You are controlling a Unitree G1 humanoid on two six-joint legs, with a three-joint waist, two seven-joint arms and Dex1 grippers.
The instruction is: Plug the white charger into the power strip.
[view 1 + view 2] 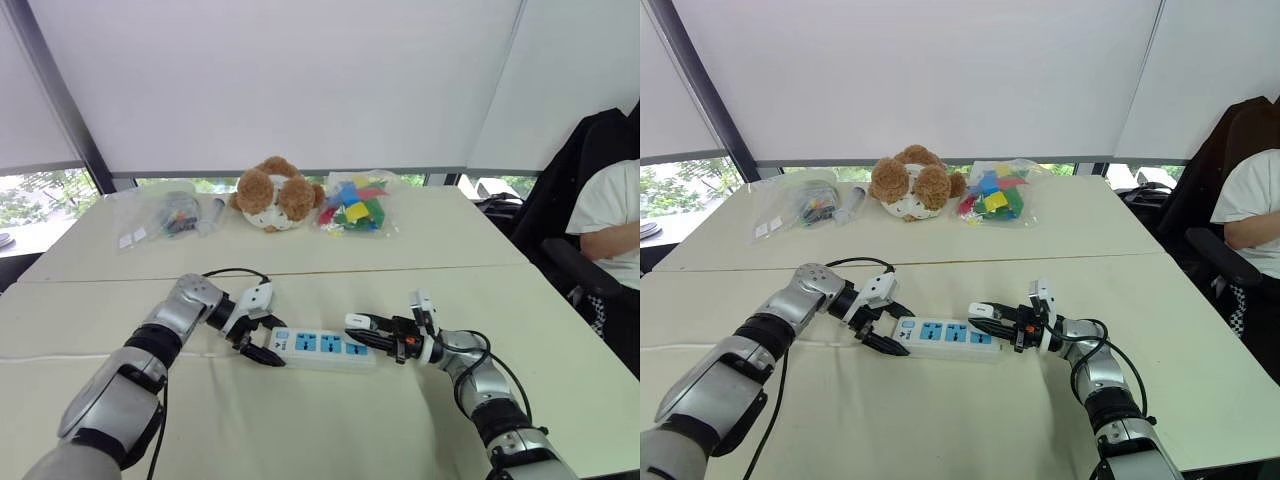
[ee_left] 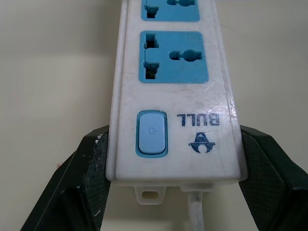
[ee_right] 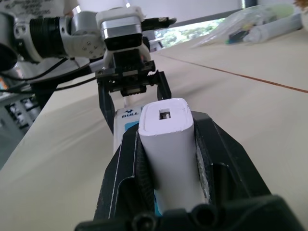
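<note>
Charger (image 3: 169, 144) clamped in right gripper (image 1: 372, 328), held over strip's (image 1: 322, 349) right end. Strip flat on table (image 1: 300, 420), switch end pinched by left gripper (image 1: 258, 350). To seat well: square prongs over one blue socket, press straight down, keep strip braced. Behind: two clear bags (image 1: 160, 214), one with coloured blocks (image 1: 352, 206).

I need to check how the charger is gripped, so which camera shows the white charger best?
The right wrist view: the white charger looms large, clamped between the right gripper's black fingers, its port end facing the camera. In the head views it is a small white block above the power strip's right end. The left wrist view shows the strip's switch end instead.
</note>
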